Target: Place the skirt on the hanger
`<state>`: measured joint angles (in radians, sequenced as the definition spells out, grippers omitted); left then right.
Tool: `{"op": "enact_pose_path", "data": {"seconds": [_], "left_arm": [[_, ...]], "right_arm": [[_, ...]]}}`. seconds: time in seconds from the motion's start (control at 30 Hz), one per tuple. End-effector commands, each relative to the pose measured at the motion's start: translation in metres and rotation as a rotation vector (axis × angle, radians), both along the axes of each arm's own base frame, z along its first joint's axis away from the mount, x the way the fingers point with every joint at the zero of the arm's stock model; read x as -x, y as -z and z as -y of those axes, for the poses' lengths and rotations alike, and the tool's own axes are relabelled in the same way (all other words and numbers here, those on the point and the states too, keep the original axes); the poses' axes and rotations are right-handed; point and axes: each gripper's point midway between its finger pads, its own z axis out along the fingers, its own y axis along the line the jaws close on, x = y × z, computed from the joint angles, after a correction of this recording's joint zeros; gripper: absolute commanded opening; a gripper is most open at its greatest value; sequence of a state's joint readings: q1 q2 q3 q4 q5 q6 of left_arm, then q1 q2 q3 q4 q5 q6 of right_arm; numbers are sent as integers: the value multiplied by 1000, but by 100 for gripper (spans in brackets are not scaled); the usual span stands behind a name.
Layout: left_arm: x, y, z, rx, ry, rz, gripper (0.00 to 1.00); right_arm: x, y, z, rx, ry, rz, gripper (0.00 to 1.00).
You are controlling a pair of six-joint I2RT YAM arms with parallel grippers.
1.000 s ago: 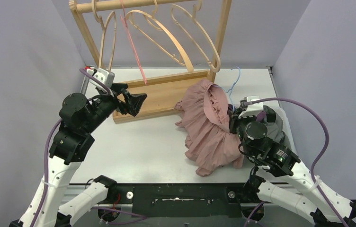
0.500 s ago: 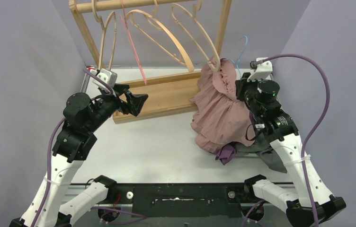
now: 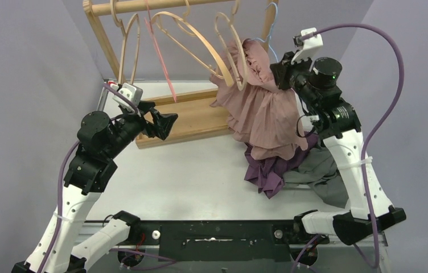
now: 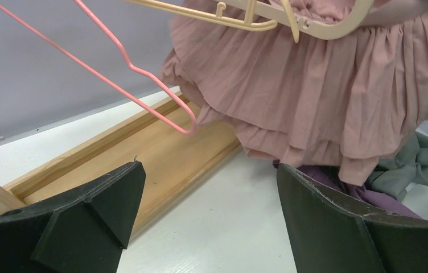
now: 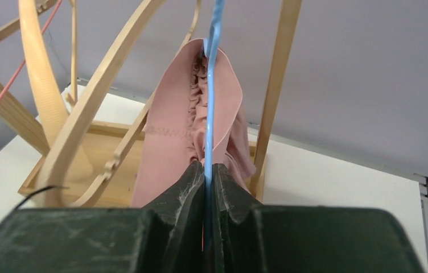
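My right tool (image 5: 207, 168), clenched on the blue hanger (image 5: 211, 91), has lifted the pink skirt (image 3: 260, 111) up beside the rack (image 3: 132, 7). My left tool (image 4: 209, 176) waits wide open. Hooking looks next.

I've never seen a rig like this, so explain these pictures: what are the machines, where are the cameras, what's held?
These are two robot arms bolted side by side. One picture looks down from above and behind them; the other two come from cameras on each wrist. The right gripper is shut on a blue hanger with the pink skirt on it, held up beside the rack. The left gripper is open and empty. A purple garment and a grey garment lie on the table.
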<state>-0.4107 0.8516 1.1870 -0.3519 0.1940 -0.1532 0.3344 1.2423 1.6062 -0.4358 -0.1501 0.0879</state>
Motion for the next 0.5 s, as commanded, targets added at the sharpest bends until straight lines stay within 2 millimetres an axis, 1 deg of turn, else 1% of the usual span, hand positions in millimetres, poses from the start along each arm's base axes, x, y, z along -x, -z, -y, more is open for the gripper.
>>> {"op": "enact_pose_path", "data": {"seconds": [0.0,0.2,0.3,0.37,0.47], "left_arm": [[-5,-14,-3,-4,-16,57,87],[-6,-6,-2,-9,-13,40,87],[-7,-3,-1,-5,-12,28,87],[-7,0,0,-1,-12,19,87],[-7,3,0,5,-15,7,87]], "right_arm": [[-23,-62,7,-19,66,161,0],[-53,-92,4,-1,99,229,0],[-67,-102,7,5,129,250,0],[-79,-98,6,7,134,239,0],[-93,-84,7,3,146,203,0]]}}
